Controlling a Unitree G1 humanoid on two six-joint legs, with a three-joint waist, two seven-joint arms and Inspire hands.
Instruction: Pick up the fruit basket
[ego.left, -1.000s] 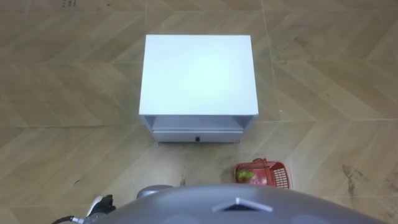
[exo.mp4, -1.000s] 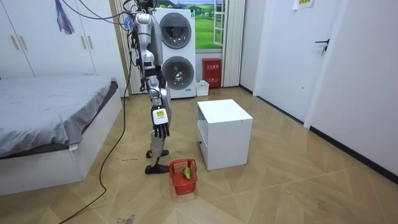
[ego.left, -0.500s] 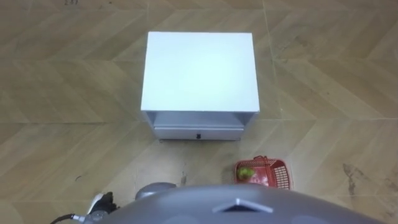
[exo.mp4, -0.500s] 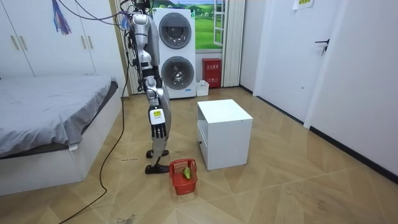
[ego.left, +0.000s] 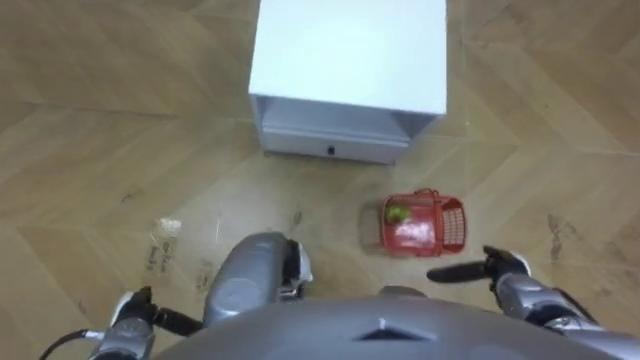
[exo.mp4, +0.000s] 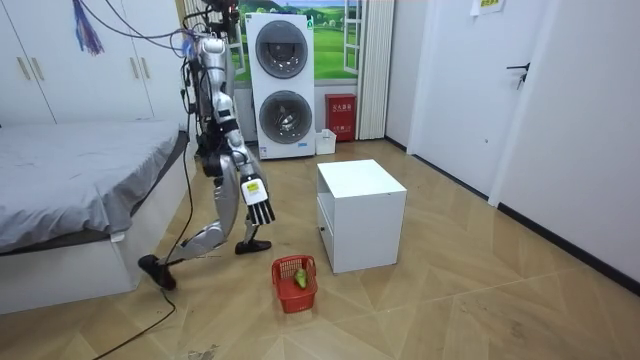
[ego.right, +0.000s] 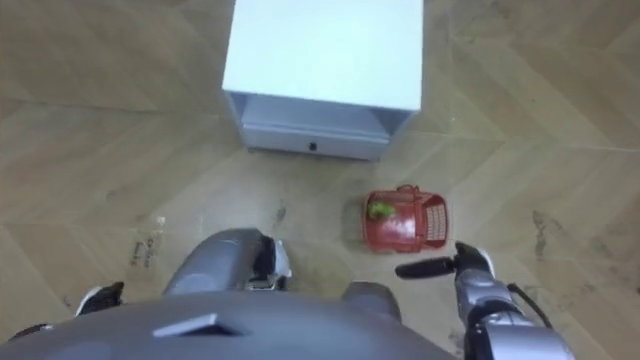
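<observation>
1. left eye view: a red plastic fruit basket (ego.left: 422, 222) with lattice walls and a thin hoop handle stands on the wood floor (ego.left: 100, 150), which is laid in chevron planks. it sits near the front right corner of a smooth white cabinet (ego.left: 350, 50). one round green fruit (ego.left: 396, 213) lies at the basket's left end.
2. the cabinet is boxy, with an open slot under its top and a drawer (ego.left: 330, 148) with a small dark knob below.
3. the right robot hand (ego.left: 503, 270) is just beside the basket without touching it, fingers straight, holding nothing. the left robot hand (ego.left: 133, 312) is at the lower left; its grip cannot be told.
4. room view: the robot leans forward between a grey-covered bed (exo.mp4: 80, 190) and the cabinet, one leg stretched behind. the basket (exo.mp4: 294, 283) sits on the floor, well below the flat, empty right robot hand.
5. right eye view: the basket (ego.right: 405, 220) again stands apart from the outstretched right robot hand.
</observation>
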